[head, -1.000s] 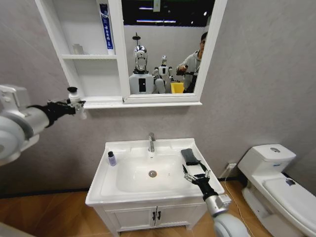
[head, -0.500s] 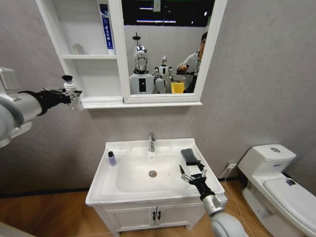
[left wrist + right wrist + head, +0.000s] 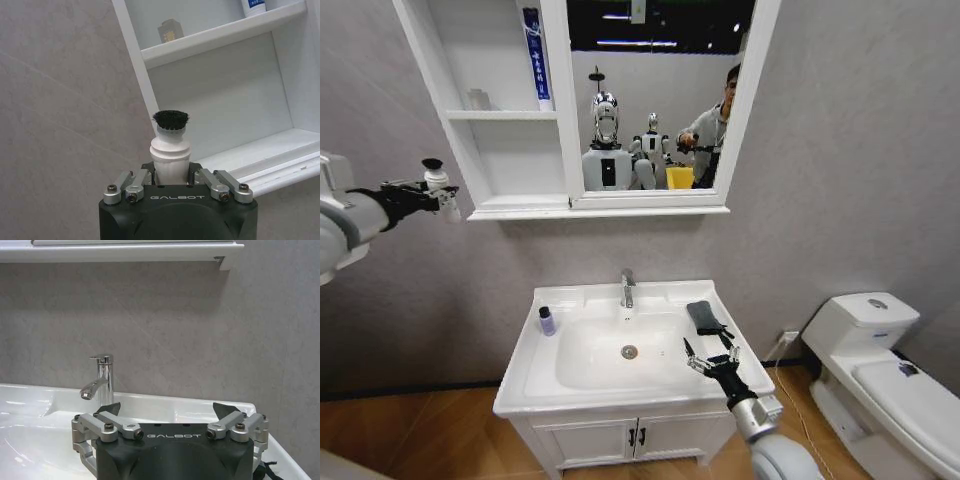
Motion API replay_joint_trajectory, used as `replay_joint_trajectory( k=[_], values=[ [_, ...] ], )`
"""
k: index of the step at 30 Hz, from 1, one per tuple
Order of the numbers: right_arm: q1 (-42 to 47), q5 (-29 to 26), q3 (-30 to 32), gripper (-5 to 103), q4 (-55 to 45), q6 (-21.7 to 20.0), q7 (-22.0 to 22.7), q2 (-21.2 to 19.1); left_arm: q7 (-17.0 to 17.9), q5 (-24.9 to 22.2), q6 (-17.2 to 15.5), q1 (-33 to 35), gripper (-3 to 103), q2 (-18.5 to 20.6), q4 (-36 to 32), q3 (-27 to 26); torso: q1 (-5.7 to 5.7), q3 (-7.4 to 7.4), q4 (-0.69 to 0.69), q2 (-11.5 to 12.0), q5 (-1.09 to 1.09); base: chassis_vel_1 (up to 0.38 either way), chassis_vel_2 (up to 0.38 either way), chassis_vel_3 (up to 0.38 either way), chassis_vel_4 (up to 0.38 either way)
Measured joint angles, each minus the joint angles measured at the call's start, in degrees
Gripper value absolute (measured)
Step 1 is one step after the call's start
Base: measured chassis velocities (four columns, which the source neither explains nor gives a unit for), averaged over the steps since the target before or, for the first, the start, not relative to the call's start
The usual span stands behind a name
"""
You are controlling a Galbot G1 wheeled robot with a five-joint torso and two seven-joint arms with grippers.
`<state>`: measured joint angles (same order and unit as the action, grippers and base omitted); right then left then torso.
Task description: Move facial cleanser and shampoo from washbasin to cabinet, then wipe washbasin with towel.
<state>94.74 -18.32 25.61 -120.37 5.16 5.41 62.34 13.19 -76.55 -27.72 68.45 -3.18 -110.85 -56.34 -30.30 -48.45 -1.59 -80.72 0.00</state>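
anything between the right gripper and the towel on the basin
No. In the head view the right gripper hovers open just in front of the dark towel, with only bare white washbasin rim between them.

Your head camera looked down from afar at the washbasin and cabinet. Your left wrist camera faced the cabinet closely; your right wrist camera sat low over the washbasin, facing the tap.

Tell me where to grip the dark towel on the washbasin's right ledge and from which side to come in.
Grip the towel across its narrow width near the front end, coming from above. It lies flat and folded on the washbasin rim, so probably only its top is exposed. The right gripper, open, hovers just in front of it.
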Motion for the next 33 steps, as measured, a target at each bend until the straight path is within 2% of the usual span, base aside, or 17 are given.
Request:
replay_joint_trajectory(
  k=[4,7,10,11,13,17,18,24,33],
  values=[
    [-0.34,0.08,-0.21,100,0.43,-0.17,0.0,-0.25,-1.4,0.34,0.62,-0.01,32,0.28,1.49,0.0,0.0,0.0,0.02,0.0,0.0,0.0,0.0,0.0,0.0],
    [-0.66,0.07,-0.24,100,0.78,-0.45,0.01,-0.39,-2.49,-1.35,0.65,-0.1,32,1.15,1.65,-0.76,0.0,0.0,0.02,0.0,-0.01,0.0,0.0,0.0,0.0],
    [-0.72,0.07,-0.2,100,1.17,-0.53,0.01,-0.45,-2.24,-8.91,0.13,-0.4,32,2.51,0.02,-1.92,0.0,0.0,0.01,0.0,0.01,0.0,0.0,0.0,0.0],
    [-0.83,0.07,-0.2,100,1.41,-0.53,0.01,-0.44,-1.62,-13.05,0.14,-0.69,32,3.16,-0.68,-2.16,0.01,0.0,-0.01,0.0,0.01,0.0,0.0,0.0,0.0],
    [-0.92,0.07,-0.2,100,1.54,-0.53,0.01,-0.4,-1.41,-14.74,0.26,-0.68,32,3.71,-0.79,-2.37,0.01,0.0,-0.01,0.0,0.02,0.0,0.0,0.0,0.0],
    [-1.36,0.05,-0.24,100,2.02,-0.52,-0.01,-0.3,-2.2,-17.04,0.81,0.15,32,5.93,-0.02,-3.16,0.01,0.0,0.01,0.0,0.0,0.0,0.0,0.0,0.0],
    [-1.71,0.03,-0.3,100,2.49,-0.46,-0.08,-0.33,-2.78,-18.34,0.47,1.07,32,7.5,0.77,-4.15,0.01,0.0,0.01,0.0,0.0,0.0,0.0,0.0,0.0],
    [-2.97,-0.12,-0.63,100,3.41,-0.32,-0.19,-0.13,-5.04,-21.5,-0.67,3.21,32,11.14,2.55,-5.75,0.01,0.0,0.01,0.0,0.02,0.0,0.0,0.0,0.0],
    [-3.48,-0.53,-0.3,100,4.31,0.09,-0.71,-0.26,-5.54,-24.81,-1.07,4.11,32,13.81,2.54,-6.94,0.01,0.0,0.01,0.0,0.0,0.0,0.0,0.0,0.0]
  ],
)
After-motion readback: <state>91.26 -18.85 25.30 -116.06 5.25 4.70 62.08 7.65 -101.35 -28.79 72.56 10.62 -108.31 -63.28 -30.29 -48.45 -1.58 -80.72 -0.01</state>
